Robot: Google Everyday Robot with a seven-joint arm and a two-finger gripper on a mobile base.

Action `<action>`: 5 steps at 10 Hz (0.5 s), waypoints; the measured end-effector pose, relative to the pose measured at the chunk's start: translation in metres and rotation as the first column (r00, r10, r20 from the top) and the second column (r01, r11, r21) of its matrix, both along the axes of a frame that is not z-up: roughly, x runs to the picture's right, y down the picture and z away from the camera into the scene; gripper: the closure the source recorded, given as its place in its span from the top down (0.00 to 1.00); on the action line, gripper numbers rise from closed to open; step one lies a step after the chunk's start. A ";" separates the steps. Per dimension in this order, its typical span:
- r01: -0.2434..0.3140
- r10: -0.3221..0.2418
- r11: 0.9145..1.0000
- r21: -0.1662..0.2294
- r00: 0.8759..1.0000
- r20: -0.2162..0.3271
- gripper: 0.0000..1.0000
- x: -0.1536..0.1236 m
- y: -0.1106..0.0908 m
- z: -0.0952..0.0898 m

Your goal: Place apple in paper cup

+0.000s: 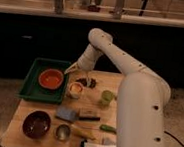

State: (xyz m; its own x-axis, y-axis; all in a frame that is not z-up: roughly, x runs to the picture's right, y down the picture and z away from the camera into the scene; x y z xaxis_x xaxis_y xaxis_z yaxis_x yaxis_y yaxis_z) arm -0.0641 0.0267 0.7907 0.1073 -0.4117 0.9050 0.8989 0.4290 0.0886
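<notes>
The paper cup (75, 90) is small and white and stands upright on the wooden table, just right of the green tray. The apple (75, 88), orange-yellow and round, shows in the cup's mouth. My gripper (72, 67) hangs at the end of the white arm, above and slightly left of the cup and apart from it, over the tray's right edge. I see nothing in it.
The green tray (33, 83) holds an orange bowl (51, 78). A dark reddish-brown clump (87, 81) lies right of the cup, with a light green cup (105, 97) beyond. In front are a grey block (66, 114), a dark bowl (36, 123) and a metal cup (62, 132).
</notes>
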 end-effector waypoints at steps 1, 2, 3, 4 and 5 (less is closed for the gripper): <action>-0.001 0.001 1.000 0.002 1.000 0.001 0.80 0.000 -0.001 0.000; -0.001 0.001 1.000 0.004 1.000 0.002 0.80 0.000 -0.002 0.000; -0.002 0.002 1.000 0.004 1.000 0.002 0.80 0.000 -0.002 0.000; -0.002 0.002 1.000 0.003 1.000 0.002 0.80 0.000 -0.003 -0.001; -0.002 0.001 1.000 0.003 1.000 0.003 0.80 0.000 -0.003 0.000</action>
State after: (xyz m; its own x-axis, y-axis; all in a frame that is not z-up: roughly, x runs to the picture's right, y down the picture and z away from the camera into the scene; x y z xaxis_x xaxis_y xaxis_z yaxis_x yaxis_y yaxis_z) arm -0.0638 0.0240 0.7903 0.1056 -0.4147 0.9038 0.8981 0.4301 0.0924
